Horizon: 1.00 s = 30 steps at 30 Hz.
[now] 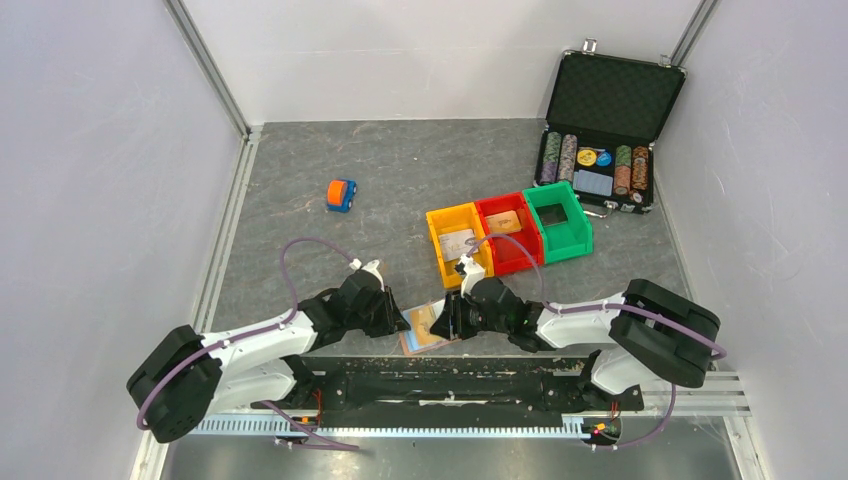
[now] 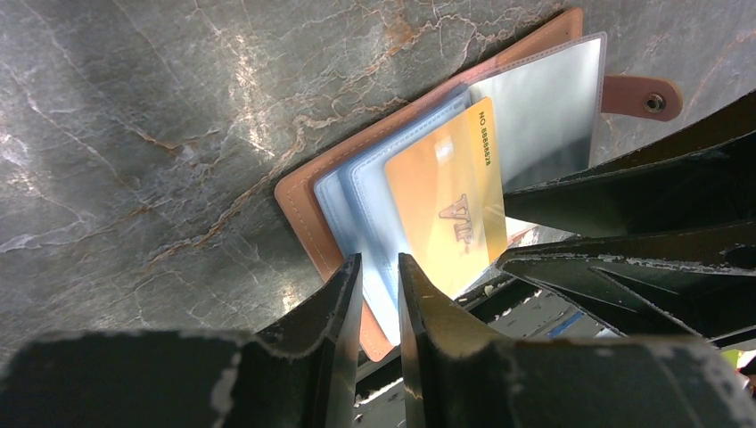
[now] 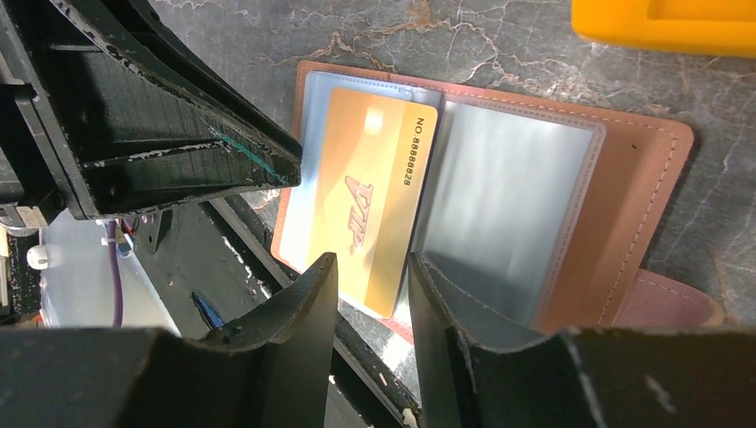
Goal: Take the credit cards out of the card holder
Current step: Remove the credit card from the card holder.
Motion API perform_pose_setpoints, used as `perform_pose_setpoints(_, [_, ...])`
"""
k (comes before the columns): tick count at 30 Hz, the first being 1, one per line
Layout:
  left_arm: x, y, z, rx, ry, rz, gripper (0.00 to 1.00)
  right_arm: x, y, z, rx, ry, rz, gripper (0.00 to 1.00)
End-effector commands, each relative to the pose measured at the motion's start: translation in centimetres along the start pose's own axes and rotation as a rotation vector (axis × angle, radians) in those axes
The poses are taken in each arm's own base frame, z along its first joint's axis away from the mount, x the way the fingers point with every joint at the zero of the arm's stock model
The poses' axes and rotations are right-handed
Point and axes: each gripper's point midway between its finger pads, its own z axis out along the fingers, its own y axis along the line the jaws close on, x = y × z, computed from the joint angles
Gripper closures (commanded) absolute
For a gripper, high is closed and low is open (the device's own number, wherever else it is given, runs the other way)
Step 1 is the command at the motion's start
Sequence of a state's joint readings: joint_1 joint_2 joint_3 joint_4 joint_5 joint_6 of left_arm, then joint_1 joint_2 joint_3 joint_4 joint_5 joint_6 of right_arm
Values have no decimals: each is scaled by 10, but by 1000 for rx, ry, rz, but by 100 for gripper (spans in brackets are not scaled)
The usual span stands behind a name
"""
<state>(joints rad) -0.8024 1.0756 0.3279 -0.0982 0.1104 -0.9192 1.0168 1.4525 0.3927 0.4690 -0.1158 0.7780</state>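
Card holder (image 3: 651, 178) lies open and flat on the bench (image 1: 400, 170) near its front edge, between the two arms (its snap tab on the side away from the left arm). One yellow-orange credit card (image 3: 370, 196) rests against a pale blue pocket; whether it is tucked in or on top is unclear. Left gripper (image 2: 379, 263) hovers at the holder's edge, jaws narrowly apart, nothing visibly pinched. Right gripper (image 3: 370, 263) stands over the card's near end, jaws likewise narrow, gripping nothing that shows.
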Motion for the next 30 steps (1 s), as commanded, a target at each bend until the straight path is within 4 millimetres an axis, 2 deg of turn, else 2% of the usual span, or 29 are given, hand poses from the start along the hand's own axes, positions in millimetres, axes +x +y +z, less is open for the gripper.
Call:
perform_pose_setpoints(1, [4, 9, 2, -19, 11, 28, 72, -3, 0, 0, -7, -16, 18, 62])
perform_pose_setpoints(9, [4, 7, 1, -14, 13, 23, 72, 3, 3, 1, -66, -5, 74, 64])
perform_pose_setpoints(13, [6, 7, 1, -10, 16, 21, 72, 5, 2, 0, -76, -7, 93, 67])
perform_pose_setpoints(16, [6, 9, 2, -13, 14, 19, 72, 3, 2, -1, -76, -15, 94, 79])
perform_pose_setpoints(20, [6, 9, 2, -16, 15, 18, 72, 0, 3, -4, -88, -36, 93, 100])
perform_pose_setpoints(24, [5, 7, 1, -11, 15, 19, 71, -4, 2, -9, -99, -53, 97, 100])
perform_pose_setpoints(30, [4, 8, 0, -18, 13, 30, 70, -11, -10, -20, -47, -76, 65, 100])
